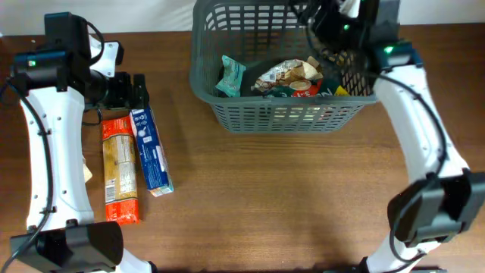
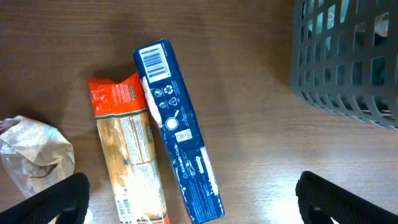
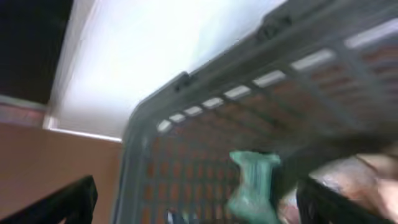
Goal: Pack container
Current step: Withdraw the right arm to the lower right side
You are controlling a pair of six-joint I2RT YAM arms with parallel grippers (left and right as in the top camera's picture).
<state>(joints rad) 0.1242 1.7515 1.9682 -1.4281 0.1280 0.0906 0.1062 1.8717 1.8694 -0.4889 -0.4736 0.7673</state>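
The dark grey slotted container [image 1: 208, 87] stands at the back centre and holds a teal packet [image 1: 230, 76] and several other snack packets [image 1: 292, 76]. A blue box [image 1: 150, 148] and an orange pasta packet [image 1: 120, 168] lie side by side on the table at the left. My left gripper [image 1: 129, 89] is open and empty just behind them; in the left wrist view the blue box [image 2: 177, 127] and the orange packet [image 2: 127, 155] lie between its fingers. My right gripper [image 1: 326, 23] is open and empty above the container's back right. The right wrist view is blurred and shows the container wall [image 3: 186, 118] and the teal packet [image 3: 252, 183].
A crumpled pale bag [image 2: 34, 149] lies left of the orange packet. The container's corner [image 2: 339, 62] shows at the top right of the left wrist view. Bare wooden table lies in front of the container.
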